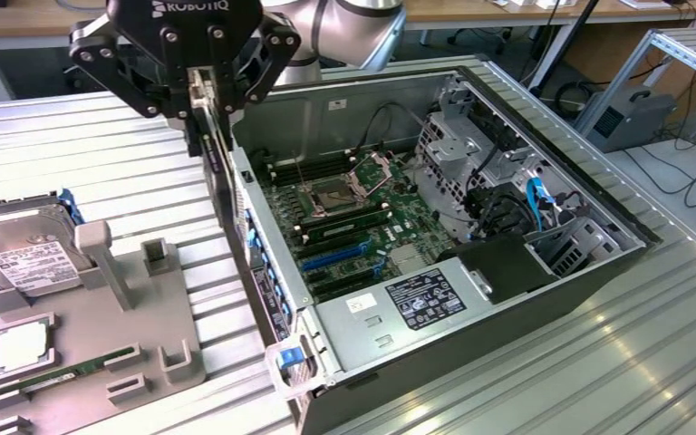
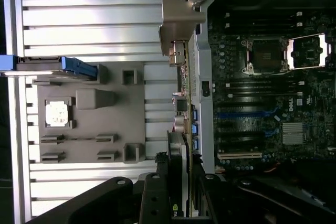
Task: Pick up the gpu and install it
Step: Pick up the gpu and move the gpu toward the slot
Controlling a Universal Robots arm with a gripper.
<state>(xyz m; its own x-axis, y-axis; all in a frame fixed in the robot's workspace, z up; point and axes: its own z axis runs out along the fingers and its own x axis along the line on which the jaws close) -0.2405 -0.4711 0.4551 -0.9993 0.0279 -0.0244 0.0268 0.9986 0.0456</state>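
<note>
The gpu [image 1: 218,181], a thin dark card, hangs upright and edge-on by the open computer case's [image 1: 469,353] rear wall.

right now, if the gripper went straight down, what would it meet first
Probably the case's rear wall, since the gpu held by the gripper hangs on edge right at that wall; depth is unclear.

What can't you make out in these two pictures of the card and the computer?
- The gpu: edge-on in both views, so its face and connector edge are hidden.
- The hand: its upper body is cut off by the exterior view's top edge.
- The hard drive: partly cut off by the exterior view's left edge.
- The power supply label: print too small to read.
</note>
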